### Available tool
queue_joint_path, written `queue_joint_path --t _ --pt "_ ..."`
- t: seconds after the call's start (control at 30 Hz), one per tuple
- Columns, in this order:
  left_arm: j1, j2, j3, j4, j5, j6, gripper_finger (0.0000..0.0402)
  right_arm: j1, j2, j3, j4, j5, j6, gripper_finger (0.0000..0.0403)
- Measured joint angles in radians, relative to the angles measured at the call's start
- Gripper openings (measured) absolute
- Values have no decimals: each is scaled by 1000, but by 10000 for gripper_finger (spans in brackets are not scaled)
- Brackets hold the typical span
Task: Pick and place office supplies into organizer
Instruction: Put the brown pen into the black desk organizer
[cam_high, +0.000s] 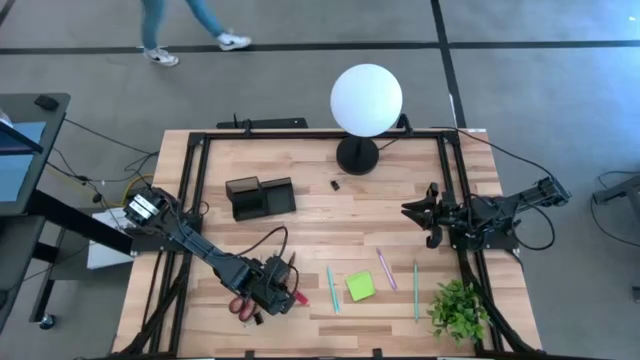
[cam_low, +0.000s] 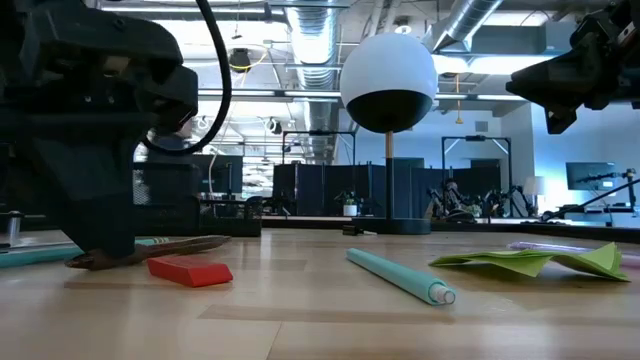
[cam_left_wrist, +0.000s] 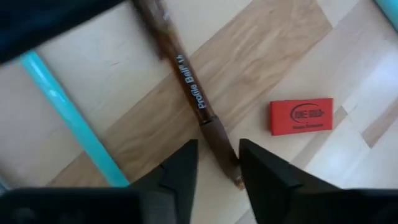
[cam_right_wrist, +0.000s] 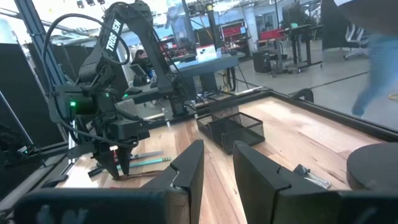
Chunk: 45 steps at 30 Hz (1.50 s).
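My left gripper (cam_left_wrist: 217, 147) points down over the table's near left part, open, with one finger on each side of the dark grip end of a brown pen (cam_left_wrist: 186, 81). The pen lies flat on the wood, with a narrow gap showing on each side. A red eraser (cam_left_wrist: 301, 116) and a teal pen (cam_left_wrist: 68, 118) lie close by. The black organizer (cam_high: 260, 196) stands farther back. Red-handled scissors (cam_high: 243, 307) lie beside the left gripper (cam_high: 272, 290). My right gripper (cam_right_wrist: 217, 162) waits open and level at the right edge, holding nothing.
A teal pen (cam_high: 332, 288), a lime sticky pad (cam_high: 360, 287), a pink pen (cam_high: 386, 268) and a green pen (cam_high: 416, 290) lie near the front. A plant (cam_high: 460, 310) stands at the front right, and a globe lamp (cam_high: 366, 100) with its round base (cam_high: 357, 156) at the back. A person walks beyond the table.
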Motion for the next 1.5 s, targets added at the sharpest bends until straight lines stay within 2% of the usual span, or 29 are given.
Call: queue_joint_path --t 0.23,0.53,0.6,0.67,0.83,0.97,1.07,1.2,1.3,1.5 --pt "4 0 2 -47 -19 -15 34 0 0 0 0 0 0 81" --pt "16 0 2 -35 -40 93 25 0 0 0 0 0 0 81" --pt "16 3 30 -73 -39 112 23 0 0 0 0 0 0 81" --pt "17 8 73 -143 -48 126 22 0 0 0 0 0 0 81" --pt "31 9 248 -510 -141 152 21 0 0 0 0 0 0 81" --pt "56 9 425 -937 -139 160 21 0 0 0 0 0 0 81" --pt "92 6 561 -1154 -148 166 21 0 0 0 0 0 -1 81" --pt "168 -52 624 -1128 -103 388 21 0 0 0 0 0 -1 81" --pt "248 -61 639 -1149 -102 395 21 0 1 0 0 0 -1 81" --pt "390 -78 612 -1143 -117 519 19 0 2 0 0 0 1 81"
